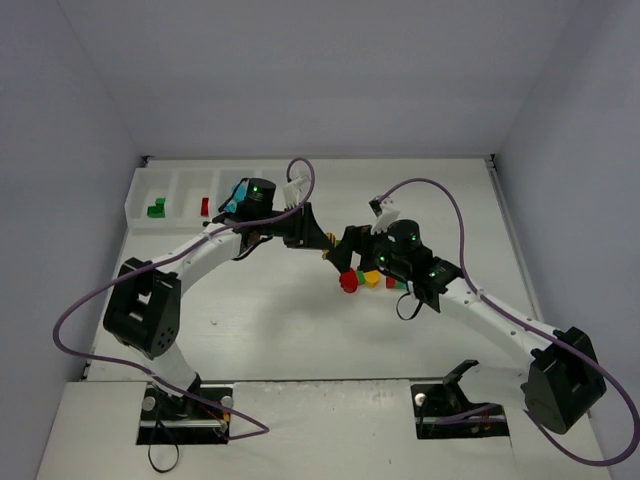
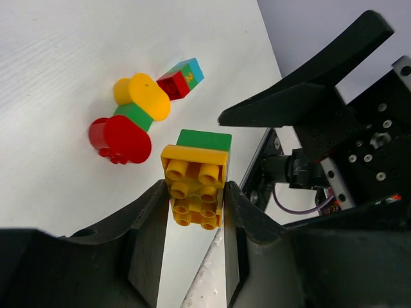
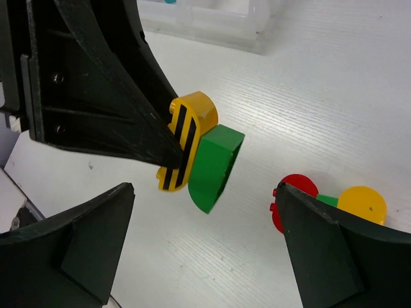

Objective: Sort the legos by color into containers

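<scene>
Legos held: a yellow brick (image 2: 192, 186) with a green brick (image 2: 204, 139) stuck to it, forming one joined pair; the yellow side shows black stripes in the right wrist view.
Left gripper (image 2: 196, 199): pressed tight on the yellow brick, one finger on each side; the green brick juts free beyond the fingertips.
Right gripper (image 3: 204, 191): fingers spread wide, pinching nothing; the joined pair hangs in the gap ahead of them, touching neither finger.
Height of the pair: well clear of the table (image 1: 300, 330).
Loose legos: a red-green-yellow stack (image 2: 131, 115) lies on its side on the table just beside the held pair; a red-green-cyan stack (image 2: 182, 78) lies just past it, apart from it.
Place on the table: both stacks sit near mid-table, close to where the two grippers meet.
Tray (image 1: 135, 215): at the far left of the table, right behind the left gripper.
Tray contents: a lone green lego (image 1: 155, 208) in the leftmost compartment, a lone red lego (image 1: 204, 206) in the compartment next to it.
</scene>
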